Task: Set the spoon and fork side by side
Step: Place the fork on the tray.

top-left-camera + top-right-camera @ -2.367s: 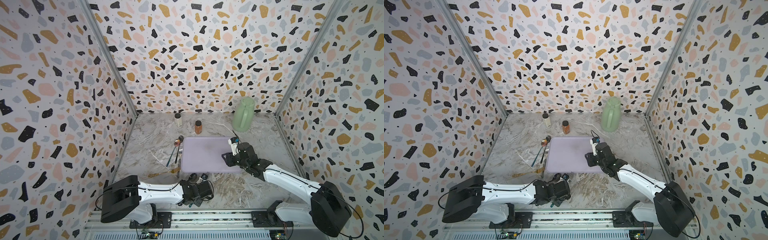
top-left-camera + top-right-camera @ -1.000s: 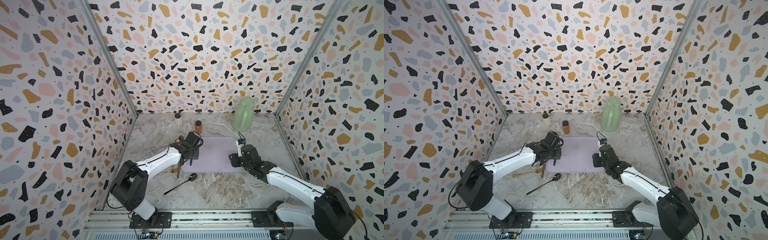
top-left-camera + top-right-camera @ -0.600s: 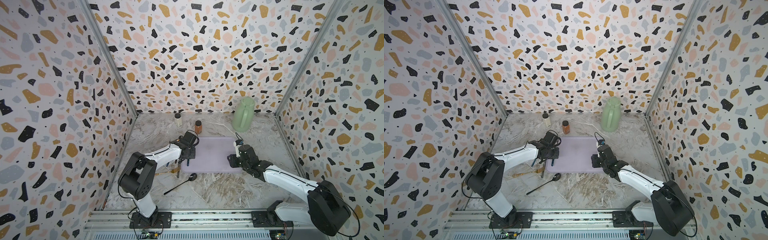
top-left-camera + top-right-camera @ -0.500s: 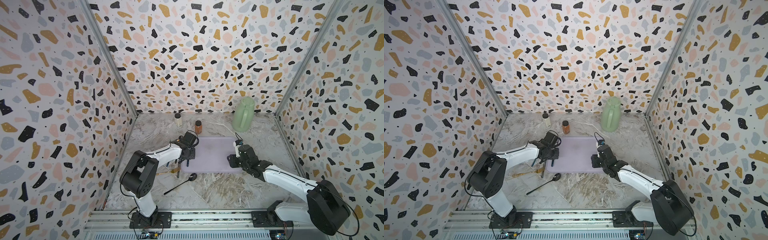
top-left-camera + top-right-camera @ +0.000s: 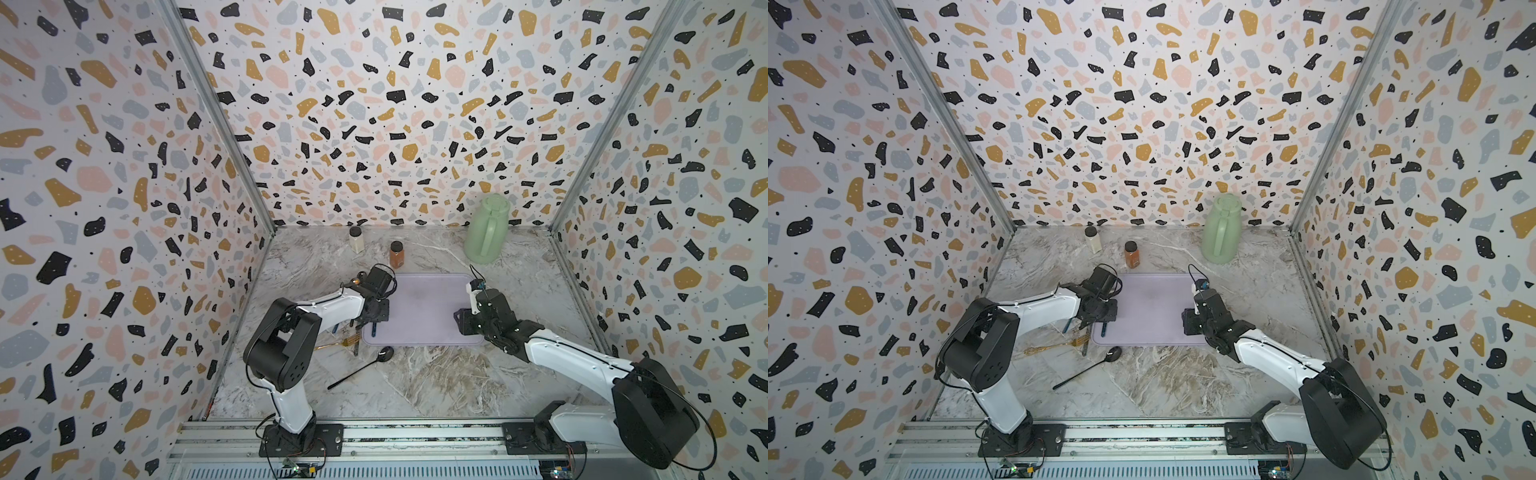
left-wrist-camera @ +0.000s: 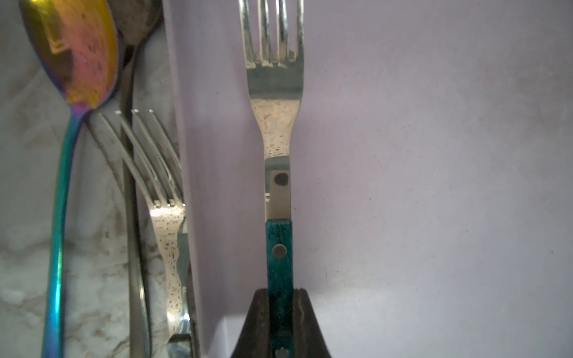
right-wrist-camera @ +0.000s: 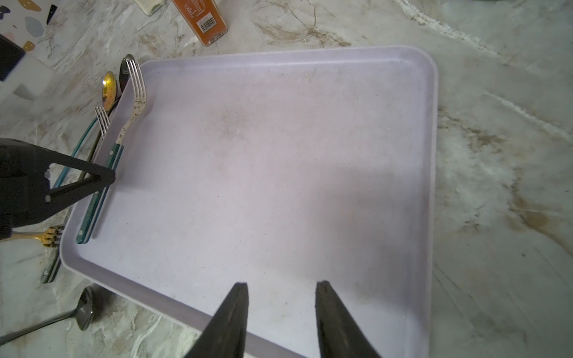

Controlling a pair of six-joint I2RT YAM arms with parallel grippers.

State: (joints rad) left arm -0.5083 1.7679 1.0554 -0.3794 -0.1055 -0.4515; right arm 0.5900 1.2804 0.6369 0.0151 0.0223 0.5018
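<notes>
While left end effector [image 6: 279, 297] clamps fork [image 6: 277, 173] by teal handle [image 6: 279, 260], at tray [image 7: 279, 155] edge: stiff, light, slick; handle grip judged sound. Black spoon [image 5: 361, 370] on surface [image 5: 436, 382], just off tray. Right end effector [image 7: 282, 285] apart, empty.

The left arm [image 5: 332, 305] and right arm [image 5: 573, 365] are showing white shells between bulky black joint housings. Thin black cables are looping at both wrists. The right gripper [image 7: 282, 283] is showing black, tapering fingers [image 7: 231, 319].

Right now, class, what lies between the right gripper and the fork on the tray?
Only bare tray surface separates the right gripper from the fork; the right wrist view shows it.
</notes>
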